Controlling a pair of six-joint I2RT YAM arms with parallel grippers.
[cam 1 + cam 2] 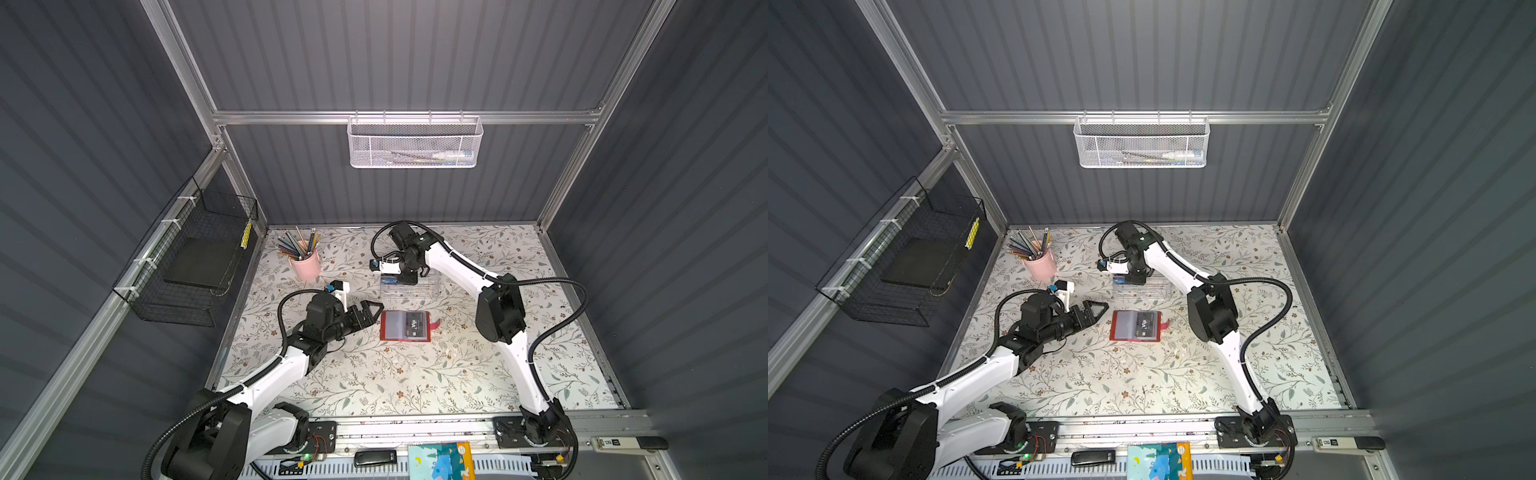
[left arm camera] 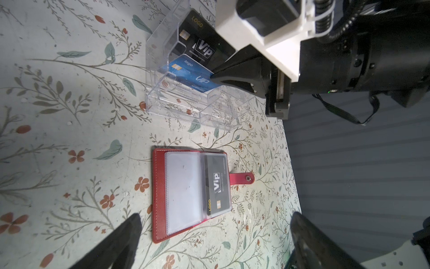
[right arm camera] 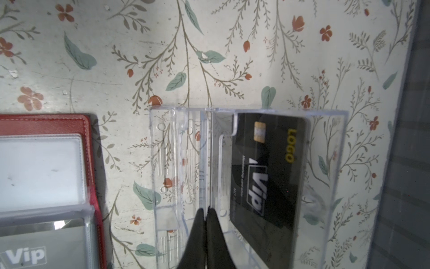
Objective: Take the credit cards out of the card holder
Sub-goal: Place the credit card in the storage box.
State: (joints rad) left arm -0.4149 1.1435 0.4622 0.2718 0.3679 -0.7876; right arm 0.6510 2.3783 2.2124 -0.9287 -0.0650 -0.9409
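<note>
The card holder (image 1: 405,326) (image 1: 1136,326) is a red wallet lying open on the floral table, with its strap tab toward the right arm. One black "Vip" credit card (image 2: 216,186) sits in a sleeve page, and the facing sleeve (image 2: 182,191) looks blank. My left gripper (image 1: 372,311) (image 2: 217,242) is open, just left of the holder and touching nothing. My right gripper (image 3: 206,210) (image 2: 213,76) is over the clear acrylic box (image 2: 186,102) and is shut on the end of a blue credit card (image 2: 190,74) standing in it. Another black card (image 3: 267,174) leans in the box's rear slot.
A pink cup of pencils (image 1: 305,262) stands at the back left of the table. A black wire basket (image 1: 195,262) hangs on the left wall. A white mesh basket (image 1: 415,143) hangs on the back rail. The acrylic box (image 1: 409,289) sits just behind the holder.
</note>
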